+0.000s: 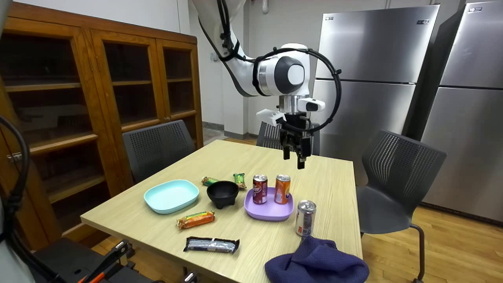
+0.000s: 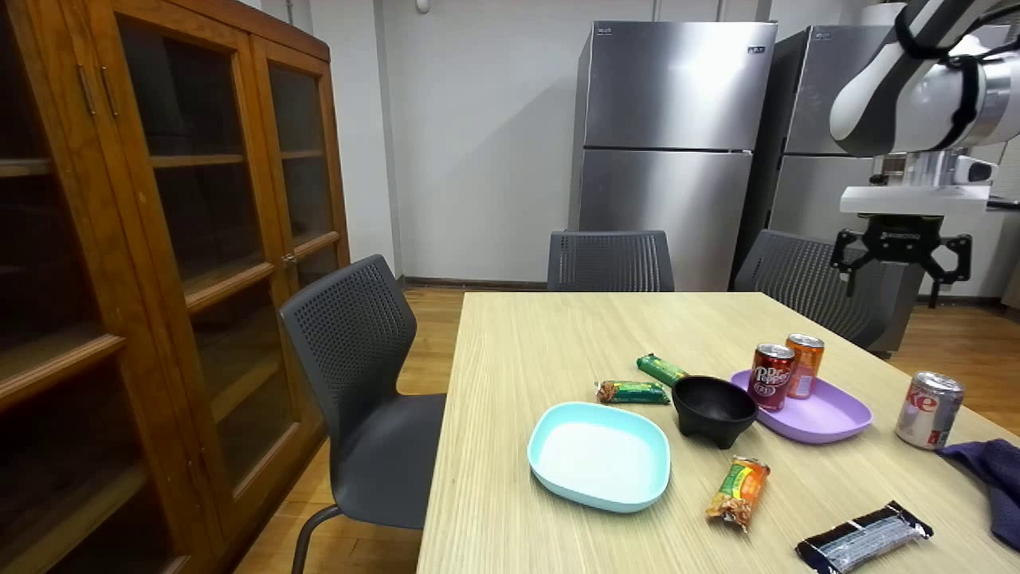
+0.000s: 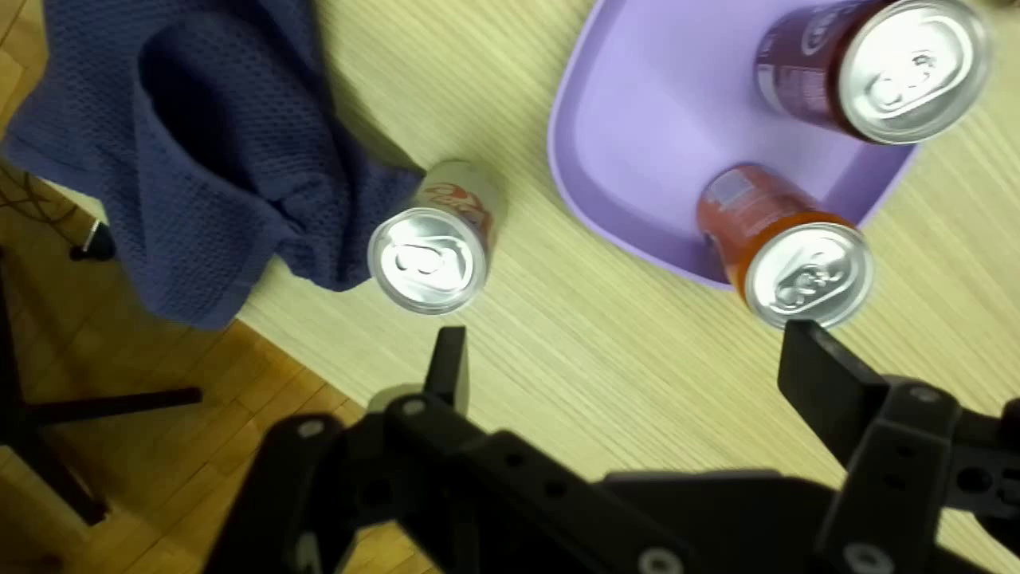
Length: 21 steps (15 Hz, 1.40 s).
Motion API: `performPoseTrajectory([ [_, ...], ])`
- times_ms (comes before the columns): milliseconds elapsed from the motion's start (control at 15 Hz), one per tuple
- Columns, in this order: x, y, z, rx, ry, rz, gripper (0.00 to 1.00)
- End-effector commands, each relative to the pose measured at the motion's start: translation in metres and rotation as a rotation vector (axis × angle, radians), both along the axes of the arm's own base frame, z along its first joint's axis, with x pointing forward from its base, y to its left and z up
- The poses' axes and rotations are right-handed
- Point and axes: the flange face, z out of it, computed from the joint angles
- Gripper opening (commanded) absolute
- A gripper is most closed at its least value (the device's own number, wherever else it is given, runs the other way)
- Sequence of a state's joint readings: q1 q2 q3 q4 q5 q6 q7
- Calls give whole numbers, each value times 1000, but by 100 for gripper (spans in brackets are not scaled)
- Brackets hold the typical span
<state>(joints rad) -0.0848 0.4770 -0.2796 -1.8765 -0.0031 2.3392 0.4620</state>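
- Gripper (image 1: 293, 159): jaws spread wide apart, fingertips directed downward; suspended above the level of the table (image 1: 326, 188).
- Silver can (image 3: 430, 259): upright on the table, below the gripper — in the wrist view, just ahead of the fingertip at the left of that view.
- Orange can (image 3: 777, 231): upright on the purple plate (image 3: 653, 119), below the gripper, near the fingertip at the right of the wrist view.
- Dark red can (image 3: 872, 72): upright on the same plate, farther from the gripper than the orange can.
- Dark blue cloth (image 3: 287, 183): bunched past the silver can from the gripper — contact with that can cannot be determined.
- Black bowl (image 2: 715, 402): beyond the purple plate from the gripper; two green-wrapped bars (image 2: 633, 392) lie near it.
- Light blue plate (image 1: 171, 195): beyond the bowl, well apart from the gripper.
- Orange-wrapped bar (image 1: 195, 219) and black-and-silver-wrapped bar (image 1: 212, 245): on the table, likewise well apart from the gripper.
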Motion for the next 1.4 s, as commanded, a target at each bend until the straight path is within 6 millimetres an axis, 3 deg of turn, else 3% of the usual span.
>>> performPoseTrajectory([
  [0,-8,-6,-3,-9,6,-4,100],
  [133,-16,-10,-6,-13,12,-9,100],
  [400,-16,-6,-5,-23,-5,-11,100],
  [600,-16,-13,-6,-29,-32,-44,100],
  [1333,-26,-56,-58,35,14,-214,100],
])
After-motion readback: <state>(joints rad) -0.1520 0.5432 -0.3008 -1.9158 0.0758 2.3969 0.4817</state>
